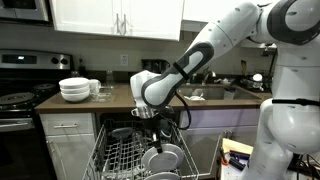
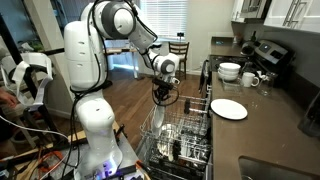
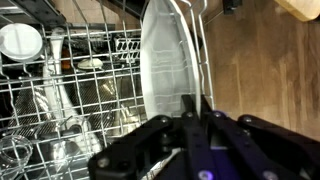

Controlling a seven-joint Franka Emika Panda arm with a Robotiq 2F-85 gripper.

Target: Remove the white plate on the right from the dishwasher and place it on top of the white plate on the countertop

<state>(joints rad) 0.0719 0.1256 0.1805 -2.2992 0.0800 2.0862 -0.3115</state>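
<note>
I get soft, even room light in both exterior views, though the pictures are grainy and low in detail. Daylight glares through the window (image 2: pixel 175 18) at the far end and puts a sheen on the wood floor (image 2: pixel 125 95). On my wrist view the white plate (image 3: pixel 160 70) is fairly clear, and the gripper (image 3: pixel 198 108) is a dark shape with 1 violet glow (image 3: pixel 205 172) at its base

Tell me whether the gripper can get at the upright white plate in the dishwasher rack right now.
Probably yes; it seems to be on it. In the wrist view the gripper looks shut on the rim of the white plate, standing on edge in the dishwasher rack, with nothing between them.
</note>
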